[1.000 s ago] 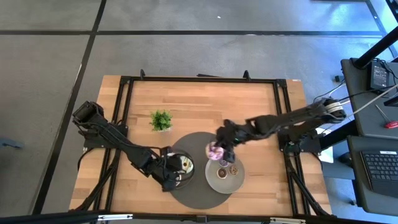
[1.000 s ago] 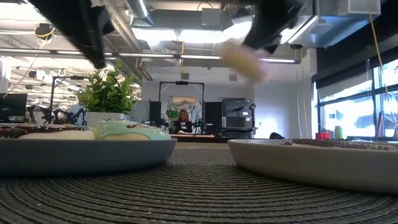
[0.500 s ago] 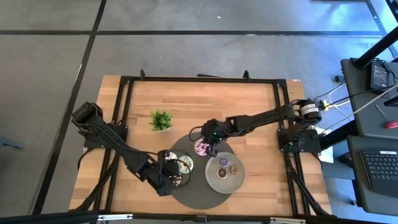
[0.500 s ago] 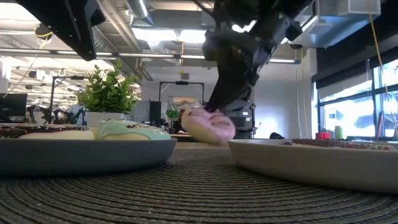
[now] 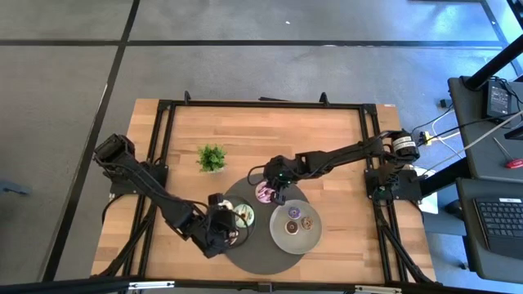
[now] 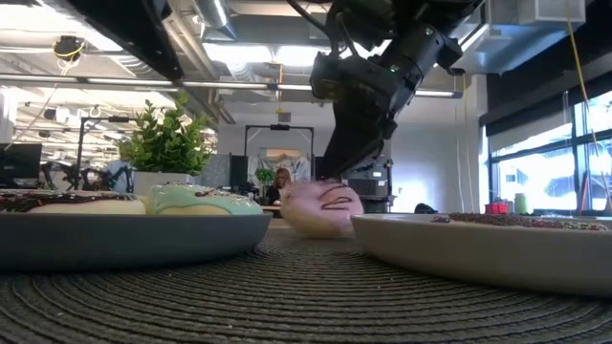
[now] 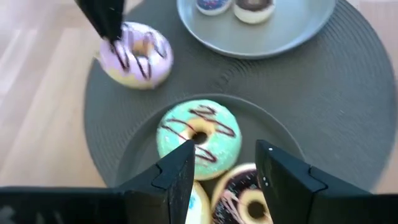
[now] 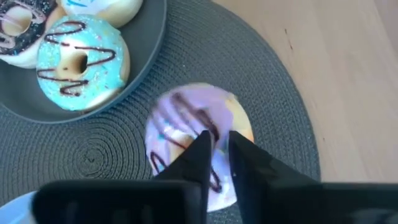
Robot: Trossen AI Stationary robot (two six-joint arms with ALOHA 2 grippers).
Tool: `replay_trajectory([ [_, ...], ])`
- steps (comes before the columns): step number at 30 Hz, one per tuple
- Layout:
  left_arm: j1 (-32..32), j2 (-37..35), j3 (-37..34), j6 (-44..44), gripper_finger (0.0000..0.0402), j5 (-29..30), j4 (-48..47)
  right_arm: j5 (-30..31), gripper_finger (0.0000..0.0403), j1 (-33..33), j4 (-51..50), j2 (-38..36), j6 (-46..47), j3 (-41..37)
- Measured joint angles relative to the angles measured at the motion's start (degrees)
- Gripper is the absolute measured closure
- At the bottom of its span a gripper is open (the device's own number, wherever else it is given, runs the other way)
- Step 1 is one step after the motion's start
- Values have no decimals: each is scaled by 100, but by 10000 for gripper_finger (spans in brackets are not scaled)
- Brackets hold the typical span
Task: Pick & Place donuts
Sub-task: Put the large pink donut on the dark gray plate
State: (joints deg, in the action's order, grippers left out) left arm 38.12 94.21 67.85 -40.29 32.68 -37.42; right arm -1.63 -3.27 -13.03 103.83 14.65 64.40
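Note:
A pink donut [image 5: 263, 193] with dark drizzle lies on the round woven mat [image 5: 261, 257], between two grey plates. My right gripper [image 8: 219, 146] stands on it from above, its fingers nearly together. The left plate [image 5: 248, 224] holds a pale green donut [image 7: 199, 134], a chocolate one [image 7: 249, 199] and a white one [image 8: 106, 6]. My left gripper [image 7: 227, 165] hovers open above that plate, over the green donut, touching nothing. The right plate [image 5: 282, 238] carries three tiny donuts [image 5: 292, 214]. My right gripper has a narrow strip of the pink donut's iced ring [image 8: 217, 127] between its two fingertips. The fingers slant down from the table's right. The donut rests tilted on the mat [image 6: 320, 229]. How deep the fingers reach is hidden by the fingers themselves.
A small green plant [image 5: 212, 157] stands on the wood behind the mat's left side. The black frame rails [image 5: 261, 104] run around the table top. Bare wood [image 5: 327, 139] lies at the far right of the table.
My right gripper has come down and toward the table's left with the pink donut, from above the right plate's edge to the mat between the plates. The donut, lifted clear a second ago, now rests on the mat. My left gripper has turned slightly over its plate.

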Motion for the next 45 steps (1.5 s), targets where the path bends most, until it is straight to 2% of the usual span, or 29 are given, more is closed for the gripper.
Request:
replay_trajectory([
  [6, -128, 0, 0, 44, 236, 123, 24, 181, 296, 0, -35, -21, 12, 0],
  [10, -309, 0, 0, 58, 236, 335, 142, 393, 275, -52, -192, -398, 10, -6],
  [13, -500, 0, 0, 58, 238, 612, 309, 1089, 269, -358, -541, -753, 1, 0],
  [16, -730, 0, 0, 118, 240, 654, 480, 2038, 268, -853, -1112, -1122, 168, 0],
  [20, -1092, 2, 0, 769, 238, 295, 781, 3076, 267, -1605, -1931, -1466, 692, 0],
  [26, -1715, 138, 0, 1771, 235, -274, 1857, 3634, 267, -2698, -2761, -1620, 1916, -2],
  [31, -2197, 430, 2, 1718, 237, -860, 2359, 4565, 267, -3513, -3461, -1628, 2984, -54],
  [38, -2617, 996, 2, 1251, 237, -992, 2392, 4829, 267, -4158, -3830, -1670, 4613, -856],
  [45, -2967, 1231, 2, 670, 246, -840, 2239, 4878, 267, -4227, -3704, -1670, 5588, -1516],
])
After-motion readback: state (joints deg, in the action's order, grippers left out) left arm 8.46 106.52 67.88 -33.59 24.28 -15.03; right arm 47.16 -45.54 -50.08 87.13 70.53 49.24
